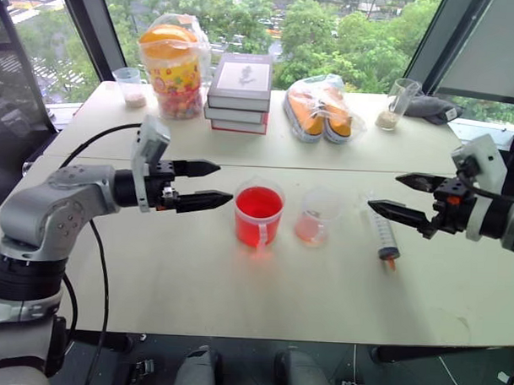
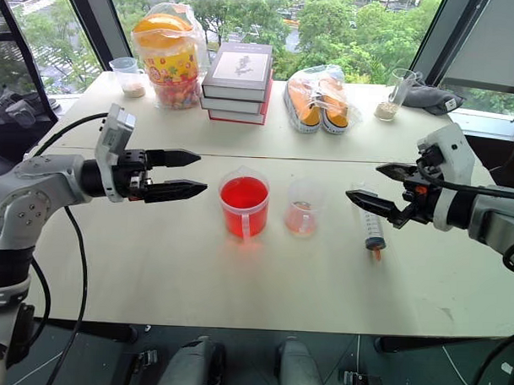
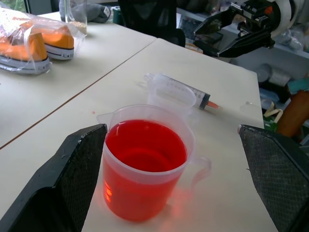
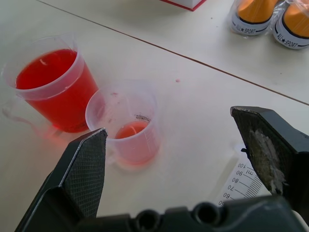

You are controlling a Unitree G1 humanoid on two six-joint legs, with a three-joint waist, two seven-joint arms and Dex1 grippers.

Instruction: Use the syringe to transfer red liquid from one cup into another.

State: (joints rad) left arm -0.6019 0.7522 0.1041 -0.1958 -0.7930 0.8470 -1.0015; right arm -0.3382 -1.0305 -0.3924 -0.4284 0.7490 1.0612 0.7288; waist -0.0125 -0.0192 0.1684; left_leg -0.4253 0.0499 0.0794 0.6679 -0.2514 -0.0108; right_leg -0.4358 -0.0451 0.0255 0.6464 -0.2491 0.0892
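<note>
While both black two-fingered grippers hang above the pale tabletop (image 1: 195, 283) with nothing between their fingers, the left gripper (image 1: 205, 184) has its jaws spread wide and points across the table toward the large clear plastic cup filled with bright red liquid (image 1: 259, 214), stopping just short of it. Opposite it, the right gripper (image 1: 400, 196) is equally wide open and empty, its tips hovering above the plunger end of the large clear plastic syringe with a printed scale and small orange-red tip (image 1: 382, 233), which lies flat on the table, apart from the fingers. Between the big cup and the syringe stands the smaller clear plastic cup with a shallow pale-pink pool at its base (image 1: 314, 216), just beside the red one. Farther back sit a stack of books (image 1: 240, 92), a pair of orange sneakers in a clear bag (image 1: 321, 108), a bagged jar of colourful sweets with an orange lid (image 1: 172, 67), and two small clear cups holding tan grains (image 1: 130, 86).
</note>
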